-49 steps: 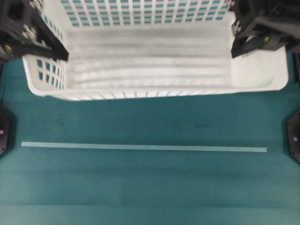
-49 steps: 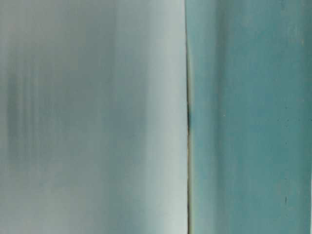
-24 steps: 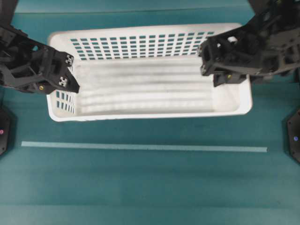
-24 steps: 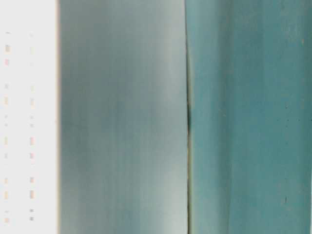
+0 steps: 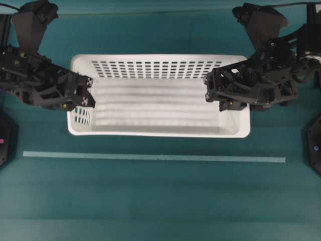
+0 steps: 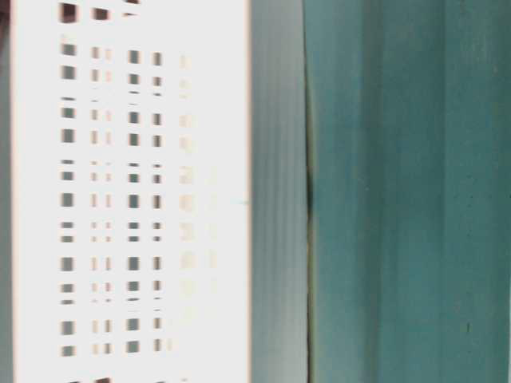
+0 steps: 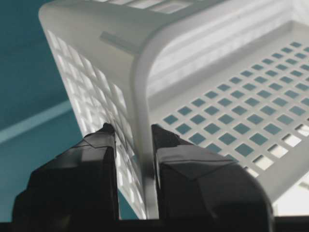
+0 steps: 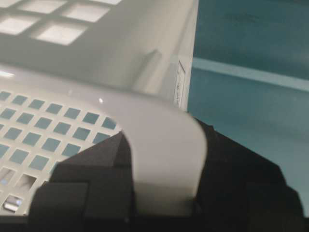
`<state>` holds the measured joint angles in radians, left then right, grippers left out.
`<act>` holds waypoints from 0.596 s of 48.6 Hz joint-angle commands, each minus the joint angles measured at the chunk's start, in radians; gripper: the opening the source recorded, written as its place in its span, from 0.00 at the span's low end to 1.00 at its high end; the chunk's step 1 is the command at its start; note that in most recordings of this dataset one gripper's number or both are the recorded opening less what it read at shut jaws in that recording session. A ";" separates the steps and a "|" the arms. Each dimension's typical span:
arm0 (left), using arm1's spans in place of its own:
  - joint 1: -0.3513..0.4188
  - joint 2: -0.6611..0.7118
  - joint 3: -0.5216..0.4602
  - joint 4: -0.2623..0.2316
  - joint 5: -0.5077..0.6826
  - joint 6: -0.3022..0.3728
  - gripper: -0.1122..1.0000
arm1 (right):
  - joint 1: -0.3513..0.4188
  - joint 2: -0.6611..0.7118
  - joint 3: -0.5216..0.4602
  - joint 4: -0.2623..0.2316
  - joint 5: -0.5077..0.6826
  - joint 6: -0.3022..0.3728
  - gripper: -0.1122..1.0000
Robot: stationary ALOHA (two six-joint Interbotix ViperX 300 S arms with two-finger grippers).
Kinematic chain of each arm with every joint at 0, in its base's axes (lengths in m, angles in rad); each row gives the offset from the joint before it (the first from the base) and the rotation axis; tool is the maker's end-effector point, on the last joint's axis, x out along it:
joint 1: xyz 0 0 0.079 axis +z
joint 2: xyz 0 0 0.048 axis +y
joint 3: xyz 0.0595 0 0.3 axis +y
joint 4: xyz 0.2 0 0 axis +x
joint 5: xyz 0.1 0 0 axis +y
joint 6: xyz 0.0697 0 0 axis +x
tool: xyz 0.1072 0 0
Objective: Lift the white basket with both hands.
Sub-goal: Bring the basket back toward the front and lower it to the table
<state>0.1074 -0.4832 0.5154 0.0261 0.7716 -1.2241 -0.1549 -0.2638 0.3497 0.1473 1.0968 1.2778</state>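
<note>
1. Table (image 5: 150, 201): flat surface covered in matte teal material, faintly streaked. 1 pale, narrow tape strip (image 5: 150, 157) runs straight across it, parallel to the near edge. No room beyond the table can be made out.

2. White basket (image 5: 160, 95): large rectangular tub in smooth, slightly translucent white plastic, with a rolled rim, rounded corners and a solid, faintly ribbed floor. Walls are pierced by regular rows of small rectangular slots. It sits over the far half of the table, centred between the left and right edges, its long side parallel to the tape strip and just beyond it. In the table-level view its slotted wall (image 6: 128, 191) fills the left half of the frame, blurred. A small white label shows on the outer wall in the right wrist view; its writing is too small to read.

3. Left gripper (image 5: 84, 98): black, angular, with small white cross marks. Its 2 fingers (image 7: 104, 145) clamp the basket's left end wall, 1 outside, 1 inside.

4. Right gripper (image 5: 213, 94): black, angular, with small brass fittings. Its fingers (image 8: 96, 164) are pinched on the rolled rim of the right end wall, 1 on either side.
</note>
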 commanded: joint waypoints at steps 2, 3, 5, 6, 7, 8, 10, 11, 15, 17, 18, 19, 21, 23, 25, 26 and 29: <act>0.002 0.006 0.021 0.003 -0.107 0.029 0.17 | 0.021 0.028 0.043 0.017 -0.092 -0.011 0.28; 0.002 0.006 0.032 0.005 -0.120 0.031 0.17 | 0.021 0.029 0.054 0.017 -0.104 -0.012 0.28; 0.002 0.011 0.055 0.005 -0.144 0.031 0.17 | 0.023 0.031 0.075 0.017 -0.124 -0.011 0.28; 0.002 0.012 0.064 0.005 -0.150 0.031 0.17 | 0.021 0.032 0.086 0.017 -0.135 -0.012 0.28; 0.003 0.014 0.075 0.005 -0.155 0.031 0.17 | 0.023 0.035 0.095 0.017 -0.144 -0.012 0.28; 0.003 0.017 0.086 0.005 -0.160 0.029 0.17 | 0.023 0.037 0.106 0.017 -0.155 -0.012 0.28; 0.008 0.023 0.106 0.005 -0.173 0.026 0.17 | 0.023 0.041 0.126 0.017 -0.170 -0.011 0.28; 0.008 0.025 0.115 0.005 -0.179 0.026 0.17 | 0.023 0.046 0.143 0.017 -0.181 -0.009 0.28; 0.008 0.038 0.147 0.005 -0.209 0.025 0.17 | 0.025 0.061 0.170 0.017 -0.210 -0.008 0.28; 0.008 0.044 0.160 0.005 -0.221 0.025 0.17 | 0.025 0.072 0.178 0.017 -0.224 -0.008 0.28; 0.008 0.049 0.164 0.005 -0.227 0.025 0.17 | 0.025 0.078 0.179 0.017 -0.232 -0.008 0.28; 0.008 0.054 0.167 0.005 -0.233 0.023 0.17 | 0.025 0.083 0.183 0.017 -0.241 -0.009 0.28; 0.008 0.063 0.173 0.005 -0.242 0.023 0.17 | 0.025 0.095 0.183 0.015 -0.247 -0.012 0.28; 0.008 0.074 0.178 0.005 -0.249 0.023 0.17 | 0.025 0.109 0.183 0.015 -0.256 -0.012 0.28; 0.008 0.089 0.179 0.005 -0.253 0.023 0.17 | 0.025 0.124 0.183 0.015 -0.259 -0.012 0.28; 0.008 0.097 0.179 0.005 -0.255 0.023 0.17 | 0.025 0.130 0.181 0.015 -0.261 -0.012 0.28; 0.008 0.120 0.176 0.005 -0.256 0.023 0.17 | 0.026 0.152 0.175 0.015 -0.259 -0.012 0.28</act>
<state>0.1166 -0.3942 0.7164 0.0261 0.5614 -1.2226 -0.1473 -0.1595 0.5400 0.1580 0.8590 1.2793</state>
